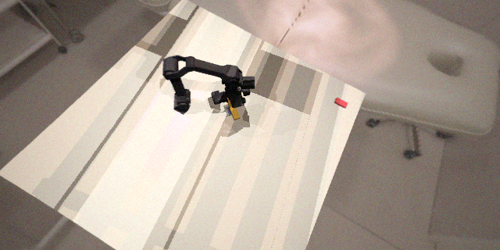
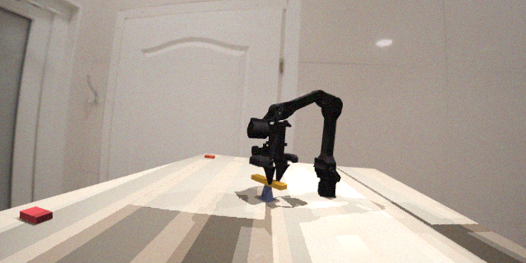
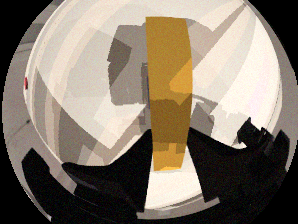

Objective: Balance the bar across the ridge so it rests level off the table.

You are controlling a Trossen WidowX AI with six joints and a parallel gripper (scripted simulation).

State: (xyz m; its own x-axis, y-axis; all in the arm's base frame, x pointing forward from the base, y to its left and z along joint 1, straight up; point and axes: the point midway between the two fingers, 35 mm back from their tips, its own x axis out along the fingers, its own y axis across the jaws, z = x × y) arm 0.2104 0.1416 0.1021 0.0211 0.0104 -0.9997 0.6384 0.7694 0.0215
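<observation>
One yellow bar (image 2: pixel 269 182), one blue ridge (image 2: pixel 267 194), two red blocks (image 2: pixel 36 214) (image 2: pixel 209 156), one robot arm (image 2: pixel 325 131)

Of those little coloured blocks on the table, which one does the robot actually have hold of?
The yellow bar: the gripper is shut on it, just above the blue ridge. The two red blocks lie apart, far from the arm, near the table's edges.

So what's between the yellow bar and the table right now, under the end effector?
In the exterior view, the blue ridge stands on the table directly under the yellow bar, which the end effector grips. The bar's ends hang over bare table.
</observation>
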